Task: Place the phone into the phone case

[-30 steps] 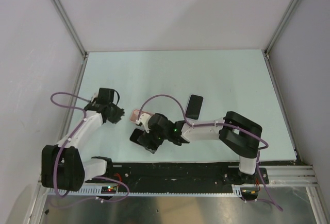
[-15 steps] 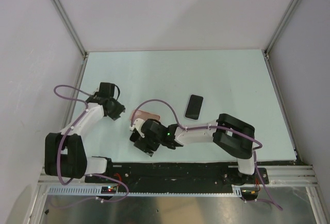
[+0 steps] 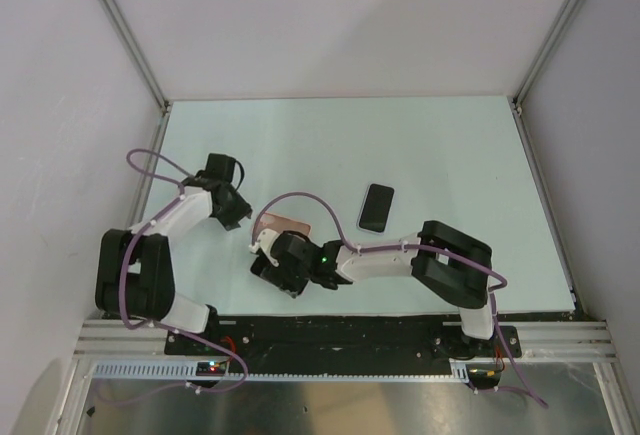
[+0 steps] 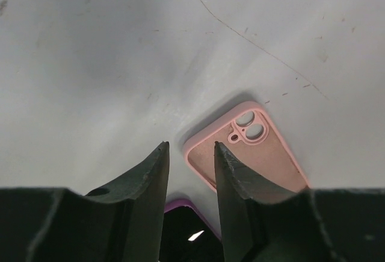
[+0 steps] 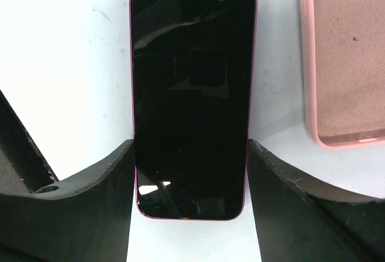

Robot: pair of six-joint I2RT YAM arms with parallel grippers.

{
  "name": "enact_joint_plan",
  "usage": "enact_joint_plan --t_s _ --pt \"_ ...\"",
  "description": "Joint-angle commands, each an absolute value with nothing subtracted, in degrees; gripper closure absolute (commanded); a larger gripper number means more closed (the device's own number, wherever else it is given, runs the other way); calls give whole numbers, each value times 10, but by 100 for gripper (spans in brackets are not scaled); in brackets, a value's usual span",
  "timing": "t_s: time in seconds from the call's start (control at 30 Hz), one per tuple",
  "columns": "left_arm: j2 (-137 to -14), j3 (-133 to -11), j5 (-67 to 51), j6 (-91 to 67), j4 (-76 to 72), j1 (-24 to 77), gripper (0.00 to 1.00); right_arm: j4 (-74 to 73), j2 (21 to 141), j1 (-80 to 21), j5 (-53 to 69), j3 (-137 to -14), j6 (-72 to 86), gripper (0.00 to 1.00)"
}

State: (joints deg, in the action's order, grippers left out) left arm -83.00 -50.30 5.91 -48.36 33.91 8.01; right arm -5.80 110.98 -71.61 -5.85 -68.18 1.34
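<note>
Since a second ago the left tool (image 4: 191,150) has swung beside the salmon-pink rimmed phone case (image 4: 264,159), fingers slightly spread. Right tool (image 5: 190,153) pinches the glossy black magenta-edged phone (image 5: 191,87), flat on the worktop (image 3: 420,145) beside it.

Phone case (image 3: 291,225) lies beside left end effector (image 3: 241,218).

left end effector (image 4: 190,146) nearer phone case (image 4: 255,153) | right end effector (image 5: 190,149) (gripping phone (image 5: 191,87)) barely moved

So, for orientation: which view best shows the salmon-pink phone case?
Left wrist: the thin salmon-pink phone case shows its camera cutout and inside. Right wrist crops it; top external shows only a small patch.
</note>
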Motion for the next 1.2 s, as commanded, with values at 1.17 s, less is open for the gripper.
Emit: enact_joint_plan --t_s 1.17 --pt "-988 -584 86 -336 337 156 80 -109 1010 -660 -64 -668 9 61"
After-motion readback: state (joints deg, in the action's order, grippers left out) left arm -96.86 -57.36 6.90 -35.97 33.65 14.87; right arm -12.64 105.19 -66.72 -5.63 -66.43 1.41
